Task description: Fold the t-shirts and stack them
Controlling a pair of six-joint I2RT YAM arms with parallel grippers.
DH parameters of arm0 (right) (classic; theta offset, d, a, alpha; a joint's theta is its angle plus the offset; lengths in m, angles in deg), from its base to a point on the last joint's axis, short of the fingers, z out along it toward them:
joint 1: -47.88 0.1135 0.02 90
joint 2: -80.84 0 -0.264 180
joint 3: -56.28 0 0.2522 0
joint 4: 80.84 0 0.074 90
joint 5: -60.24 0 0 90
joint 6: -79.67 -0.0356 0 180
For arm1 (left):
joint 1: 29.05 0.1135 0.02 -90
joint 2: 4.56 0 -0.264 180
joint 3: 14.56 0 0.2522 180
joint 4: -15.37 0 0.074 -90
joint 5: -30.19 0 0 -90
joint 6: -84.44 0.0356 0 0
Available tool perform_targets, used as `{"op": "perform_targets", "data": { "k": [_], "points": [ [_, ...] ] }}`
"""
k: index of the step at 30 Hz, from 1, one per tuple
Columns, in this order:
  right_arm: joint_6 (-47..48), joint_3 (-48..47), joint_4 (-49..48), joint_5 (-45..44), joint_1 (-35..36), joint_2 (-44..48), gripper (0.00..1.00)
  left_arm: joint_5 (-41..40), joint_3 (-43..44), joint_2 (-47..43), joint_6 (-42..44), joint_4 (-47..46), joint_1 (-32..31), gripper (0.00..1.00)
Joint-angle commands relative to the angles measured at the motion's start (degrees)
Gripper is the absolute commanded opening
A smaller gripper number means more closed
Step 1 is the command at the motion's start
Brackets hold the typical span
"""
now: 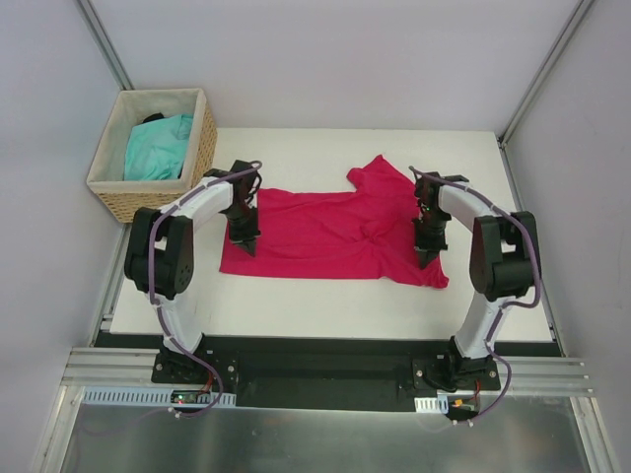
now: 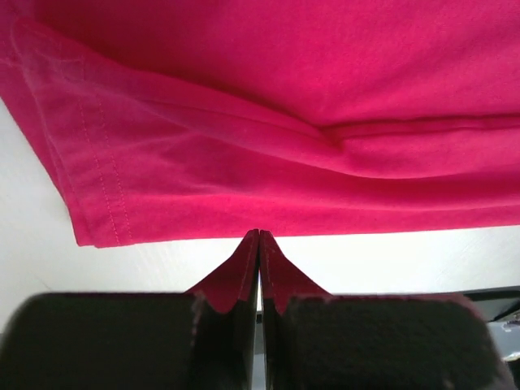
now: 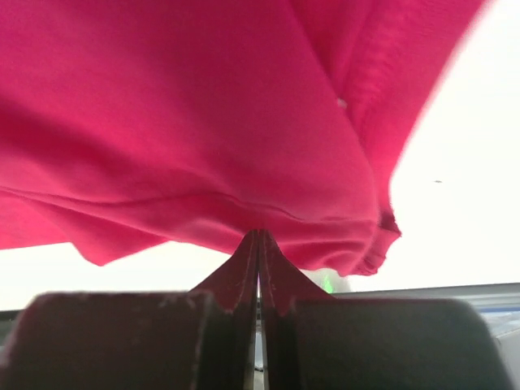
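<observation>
The crimson-pink t-shirt [image 1: 330,232] lies spread across the middle of the table, bunched and creased near its right end, with one sleeve pointing to the back. My left gripper [image 1: 244,242] is at the shirt's left edge, its jaws shut and empty above the fabric [image 2: 258,221]; a stitched hem [image 2: 101,187] runs to the left of it. My right gripper [image 1: 426,254] is at the shirt's right end, shut and empty above the fabric [image 3: 260,221]. The turquoise t-shirt [image 1: 158,148] lies crumpled in the basket.
A woven wicker basket [image 1: 202,148] stands at the back left corner of the white table [image 1: 296,305]. Grey walls close in the back and both sides. The table's near edge meets a black rail where the arm bases are bolted.
</observation>
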Motion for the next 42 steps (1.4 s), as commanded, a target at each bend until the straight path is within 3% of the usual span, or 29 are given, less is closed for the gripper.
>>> {"op": "perform_targets", "data": {
  "k": [1,13,20,26,31,36,42],
  "points": [
    [-1.2,5.3,-6.3,0.0,-2.8,8.7,0.01,-2.4,-4.4,-6.9,-0.9,-6.2,1.7,0.00],
    [0.6,6.0,-3.9,-3.3,-3.4,10.0,0.01,-4.5,-4.8,-5.1,-2.5,-5.2,3.4,0.00],
    [0.6,11.7,-13.3,3.9,-4.8,13.1,0.01,-2.3,-9.7,-6.5,-2.5,-12.1,5.3,0.00],
    [0.6,13.1,-13.7,3.8,-5.9,13.7,0.01,-2.5,-11.5,-7.3,-1.9,-12.8,6.5,0.00],
    [1.5,11.3,-11.3,3.2,-6.4,9.5,0.01,-1.6,-13.4,-6.0,-2.2,-12.6,7.3,0.00],
    [3.2,6.4,-7.3,1.3,-6.5,3.5,0.01,-1.3,-10.0,-3.3,-2.8,-5.7,7.4,0.00],
    [3.5,4.7,-9.6,3.9,-6.6,2.1,0.01,1.4,-12.5,-4.1,-4.6,-10.1,8.7,0.00]
  ]
}}
